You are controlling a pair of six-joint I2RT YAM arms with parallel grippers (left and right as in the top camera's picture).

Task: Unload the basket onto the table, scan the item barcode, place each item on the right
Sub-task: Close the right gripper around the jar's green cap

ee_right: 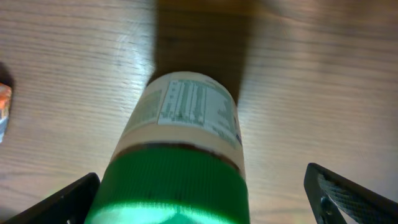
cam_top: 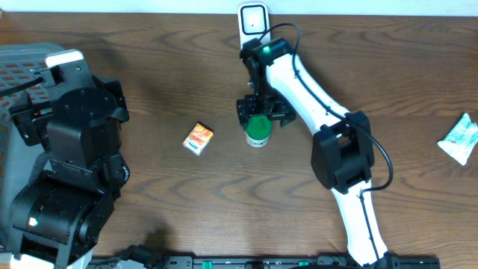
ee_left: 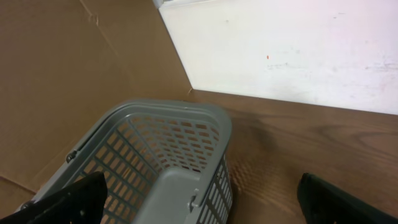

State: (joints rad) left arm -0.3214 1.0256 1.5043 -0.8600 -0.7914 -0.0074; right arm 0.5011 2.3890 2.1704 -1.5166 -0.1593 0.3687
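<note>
- 1 bottle [cam_top: 258, 134], green cap, white label w/ small print; stands on the table [cam_top: 149, 67] near centre, cap up.
- 2 arms. R gripper [ee_right: 200, 177] sits over the bottle, jaws spread wide, 1 finger each side of the cap; visible gap on one side, no pinch.
- L gripper [ee_left: 202, 186] at far left above 1 grey basket [ee_left: 211, 121], jaws spread, nothing btwn them.
- 1 small orange box [cam_top: 198, 139] lies just left of the bottle, apart from it.
- 1 white scanner [cam_top: 252, 19] at the back edge, behind the bottle.
- 1 white packet [cam_top: 459, 140] far right, well apart from the rest.
</note>
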